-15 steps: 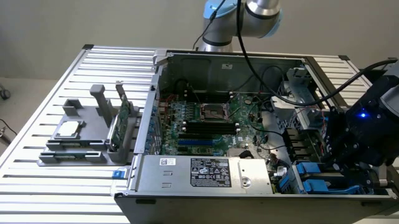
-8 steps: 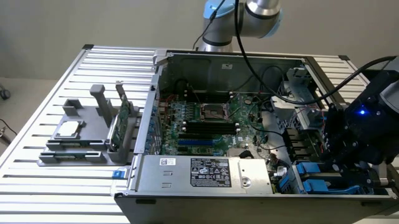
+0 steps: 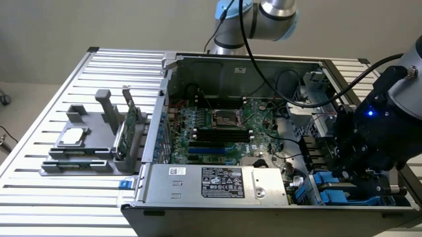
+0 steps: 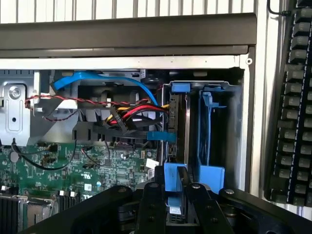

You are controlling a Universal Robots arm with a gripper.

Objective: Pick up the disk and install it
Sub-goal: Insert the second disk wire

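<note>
Wrist view shows my gripper [image 4: 181, 187] with jaws parted around the blue carrier tab of the disk [image 4: 176, 131], seated edge-on in its bay: rigid, weighty, shock-sensitive, best held by that frame.

Even indoor light, fairly bright from above. Slatted table [image 3: 39, 197] glares white at the near edge in the exterior view, slats nearly blown out. Computer case [image 3: 218, 64] interior is dimmer, shadowed under its walls. Gripper [image 4: 181, 195] is dark and soft in the wrist view (too close to the lens), motherboard [image 4: 73, 170] slightly blurred. Blue LED glows on the arm [image 3: 369, 113].
</note>
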